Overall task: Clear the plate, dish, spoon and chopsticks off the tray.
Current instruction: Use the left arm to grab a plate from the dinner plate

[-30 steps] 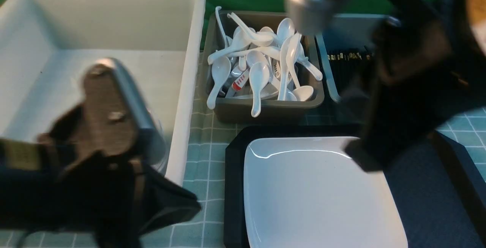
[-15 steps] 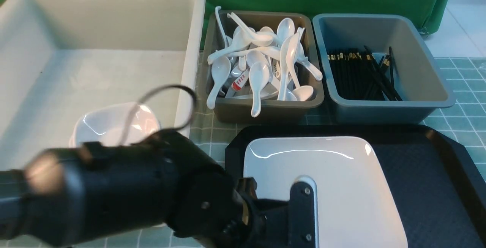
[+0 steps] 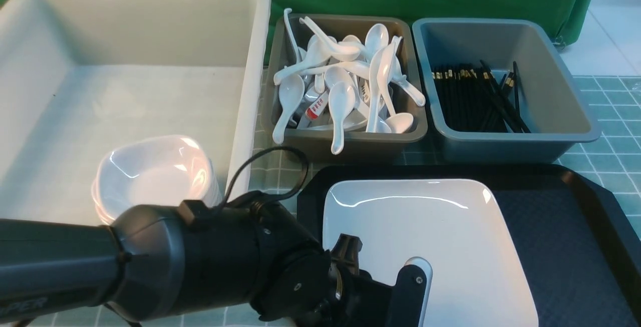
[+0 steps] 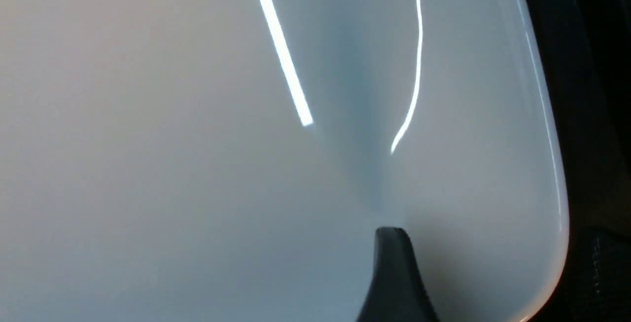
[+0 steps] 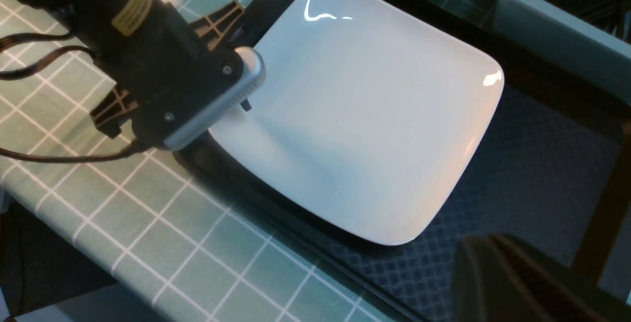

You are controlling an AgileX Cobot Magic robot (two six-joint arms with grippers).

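Green checked cloth covers the counter at your near edge, and your left arm reaches across it to the plate. The left claw sits at the plate's near left rim. Its wrist view shows one fingertip just above the glossy inside, so you cannot tell whether the jaws are apart or already pinching the rim. Of the right claw only a dark part shows in its own wrist view, held above the tray; its state is unclear too.

The plate lies flat on the tray's left half and nothing else shows on the tray, so it looks like the last thing to clear. Your next move calls for a firm pinch on that thin, slippery rim, then a lift left over the wall of the white tub.

That tub holds a stack of small dishes in its near corner. Farther back, the brown tub is heaped with white spoons, and the grey tub holds black chopsticks.
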